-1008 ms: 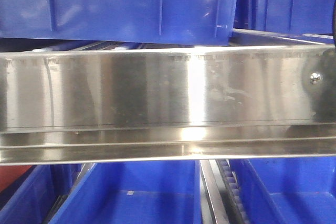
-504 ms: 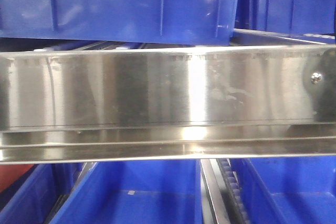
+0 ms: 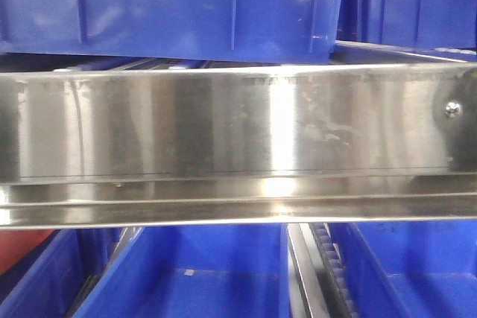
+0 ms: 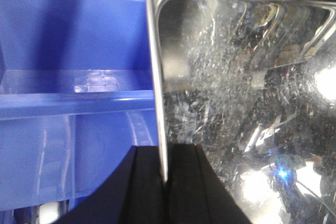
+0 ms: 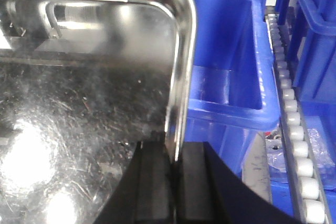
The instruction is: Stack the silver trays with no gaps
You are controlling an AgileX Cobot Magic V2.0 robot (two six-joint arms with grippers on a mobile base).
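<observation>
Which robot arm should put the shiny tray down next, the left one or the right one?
Neither alone, probably both together. The left gripper pinches one rim of the silver tray, and the right gripper pinches a rim the same way. Letting one go might tip it.

Shallow silver stainless-steel tray (image 4: 247, 108), mirror-bright, flecked with fine pale scratches and white glare spots. Matte black fingers (image 4: 142, 187). Glossy deep-blue plastic bins (image 3: 186, 5). Broad brushed-silver steel rail (image 3: 223, 124), banded with vertical light and dark streaks. A row of small white rollers (image 5: 297, 129).
</observation>
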